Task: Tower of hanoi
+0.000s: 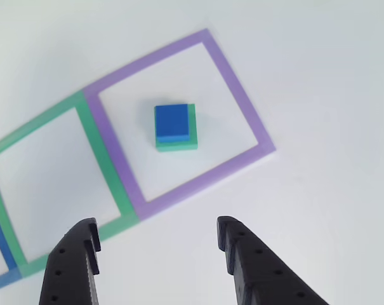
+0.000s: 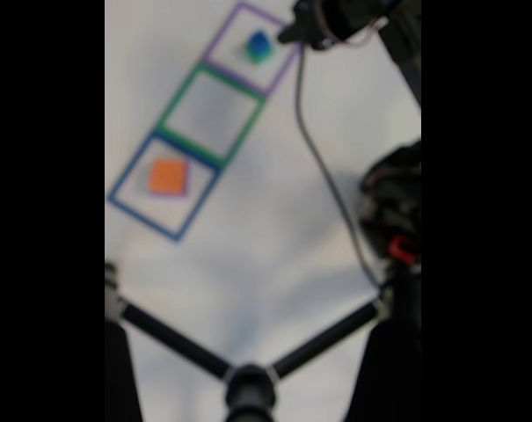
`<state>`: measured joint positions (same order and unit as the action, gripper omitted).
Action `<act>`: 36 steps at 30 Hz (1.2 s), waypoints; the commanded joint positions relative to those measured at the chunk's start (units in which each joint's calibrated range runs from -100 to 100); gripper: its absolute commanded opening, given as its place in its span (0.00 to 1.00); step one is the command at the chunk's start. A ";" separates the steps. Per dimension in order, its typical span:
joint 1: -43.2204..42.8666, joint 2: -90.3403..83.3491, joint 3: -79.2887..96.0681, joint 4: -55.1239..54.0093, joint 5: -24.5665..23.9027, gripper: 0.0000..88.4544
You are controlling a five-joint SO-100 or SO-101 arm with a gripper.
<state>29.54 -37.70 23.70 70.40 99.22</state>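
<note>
white table [image 1: 331,95]: three flat square frames are laid on it in a row, edge to edge. in the other view the purple frame [image 1: 233,86] is seen toward 12 o'clock, the green frame [image 1: 103,155] at 9 o'clock, and a strip of the blue frame [image 1: 0,232] at the 8 o'clock edge

blue cube [image 1: 171,122]: stacked on the green block [image 1: 192,130], the pair set near the middle of the purple frame; the green block is seen as a rim along the cube's 3 and 6 o'clock sides. in the blurred fixed view the same pair is found at 12 o'clock

orange block [image 2: 168,177]: seen in the fixed view inside the blue frame, at about 9 o'clock, resting on the purple block [image 2: 168,193], of which a thin edge is made out at its 6 o'clock side

gripper [image 1: 158,244]: black, entered from 6 o'clock in the other view; jaws spread wide, nothing held between them, only bare table seen in the gap. it is held apart from the stacked pair, just outside the purple frame's near edge. in the fixed view it is placed at 1 o'clock, beside the purple frame

black cable [image 2: 323,167]: trailed from the arm down toward 4 o'clock in the fixed view

black stand legs [image 2: 248,374]: forked at 6 o'clock in the fixed view
</note>
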 commanded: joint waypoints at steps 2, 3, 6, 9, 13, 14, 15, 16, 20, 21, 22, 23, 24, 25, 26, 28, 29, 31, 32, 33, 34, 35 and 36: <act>2.21 -4.93 12.15 -15.48 0.78 0.25; 2.14 -5.09 14.42 -18.48 0.78 0.25; 1.38 -6.61 22.96 -29.16 0.78 0.26; 1.22 -7.17 30.50 -38.95 0.78 0.27; 1.76 -6.77 38.59 -50.04 0.78 0.28; 1.76 -6.37 40.50 -52.96 0.78 0.29; 1.76 -5.89 42.59 -56.11 0.78 0.29; 1.76 -5.09 44.04 -58.87 0.78 0.30; 1.22 0.28 47.95 -70.36 0.78 0.32; 1.15 1.72 48.40 -72.63 0.78 0.32; 1.07 3.32 48.95 -75.30 0.78 0.32; 0.99 4.77 49.40 -77.56 0.78 0.32; 0.99 6.21 49.77 -79.59 0.78 0.32; 0.99 7.41 50.04 -81.21 0.78 0.33; 0.99 8.69 50.49 -83.23 0.78 0.33; 1.15 11.50 50.95 -86.63 0.78 0.33; 1.30 12.54 51.04 -88.00 0.78 0.33; 1.45 14.62 50.95 -90.11 0.78 0.33; 1.53 15.50 50.68 -90.76 0.78 0.33; 1.53 16.23 50.49 -91.32 0.78 0.33; 1.45 17.03 50.40 -92.29 0.78 0.33; 1.38 17.83 50.31 -93.10 0.78 0.32; 1.22 18.71 50.13 -94.07 0.78 0.32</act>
<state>31.10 -20.49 74.88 -19.59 99.22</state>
